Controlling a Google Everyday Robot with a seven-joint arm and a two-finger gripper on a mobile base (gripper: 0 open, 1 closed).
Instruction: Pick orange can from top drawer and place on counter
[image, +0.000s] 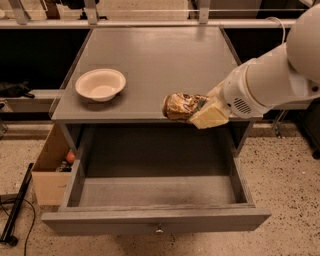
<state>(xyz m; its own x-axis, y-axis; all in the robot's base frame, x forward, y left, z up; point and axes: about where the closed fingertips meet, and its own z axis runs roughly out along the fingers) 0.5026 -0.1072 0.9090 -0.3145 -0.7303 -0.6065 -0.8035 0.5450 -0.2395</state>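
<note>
My gripper (196, 111) is shut on the orange can (179, 106), a crushed shiny bronze can held sideways. It hangs at the front edge of the counter (155, 60), higher than the top surface and above the open top drawer (155, 192). The drawer is pulled out and its inside shows nothing in it. My white arm reaches in from the right.
A cream-white bowl (100, 84) sits on the left of the counter. A brown cardboard box (52, 167) with small items stands on the floor left of the drawer. A black stand lies at the lower left. Rails run behind the counter.
</note>
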